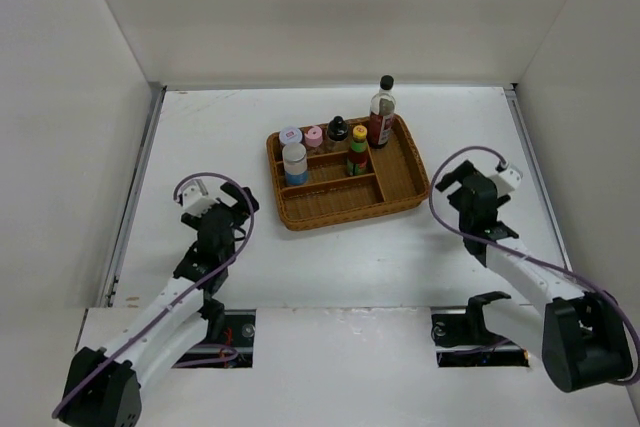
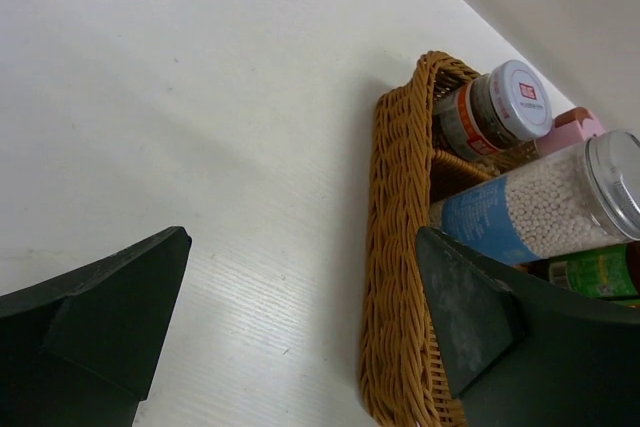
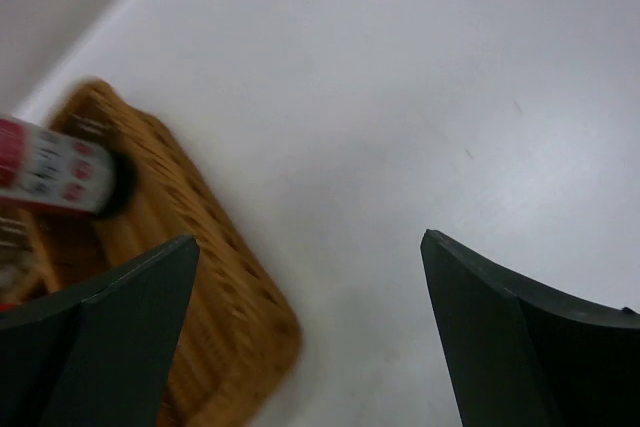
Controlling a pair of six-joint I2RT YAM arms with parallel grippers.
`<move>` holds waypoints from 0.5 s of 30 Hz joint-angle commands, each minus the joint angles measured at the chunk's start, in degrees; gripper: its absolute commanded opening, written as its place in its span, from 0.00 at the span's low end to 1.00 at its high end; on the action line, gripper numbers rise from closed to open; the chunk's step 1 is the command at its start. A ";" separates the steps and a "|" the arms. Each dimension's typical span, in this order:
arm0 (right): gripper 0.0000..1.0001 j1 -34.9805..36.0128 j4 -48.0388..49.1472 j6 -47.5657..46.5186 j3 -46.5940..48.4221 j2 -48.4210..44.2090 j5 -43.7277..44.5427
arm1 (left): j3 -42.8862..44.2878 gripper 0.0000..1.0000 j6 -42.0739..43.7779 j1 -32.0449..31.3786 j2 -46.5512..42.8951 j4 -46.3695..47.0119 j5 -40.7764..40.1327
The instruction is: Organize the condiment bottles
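All six condiment bottles stand in the brown wicker tray (image 1: 340, 215). The tall dark red bottle (image 1: 381, 112) is at the back right, with the black-topped shaker (image 1: 337, 130), pink shaker (image 1: 314, 137) and purple-white shaker (image 1: 290, 135) in a row to its left. The yellow-capped sauce (image 1: 358, 152) and the grey-lidded jar (image 1: 294, 162) stand in front of them. My left gripper (image 1: 235, 202) is open, left of the tray. In its wrist view the gripper (image 2: 303, 247) faces the tray rim (image 2: 395, 247) and the jar (image 2: 540, 207). My right gripper (image 1: 455, 182) (image 3: 310, 242) is open and empty, right of the tray.
White walls enclose the table on the left, back and right. In the right wrist view the tray corner (image 3: 200, 277) and the dark red bottle (image 3: 55, 172) appear blurred at the left. Bare white tabletop lies around the tray.
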 commanded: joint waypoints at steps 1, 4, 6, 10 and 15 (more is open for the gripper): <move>1.00 -0.17 1.22 8.93 -4.14 -5.09 1.15 | 3.62 1.00 -0.72 1.23 -2.10 -10.36 0.03; 1.00 0.79 0.43 11.30 -7.13 -9.48 1.67 | 5.03 1.00 -0.81 1.40 -2.71 -14.40 0.03; 1.00 2.11 0.43 12.45 -9.24 -11.07 2.29 | 6.17 1.00 -0.72 1.32 -2.37 -16.25 0.38; 1.00 2.03 2.10 15.87 -12.32 -11.34 2.65 | 7.75 1.00 -0.19 -0.52 -0.96 -16.35 1.00; 1.00 2.20 1.93 16.76 -11.89 -11.16 1.50 | 9.08 1.00 -0.10 -1.50 1.32 -16.79 0.65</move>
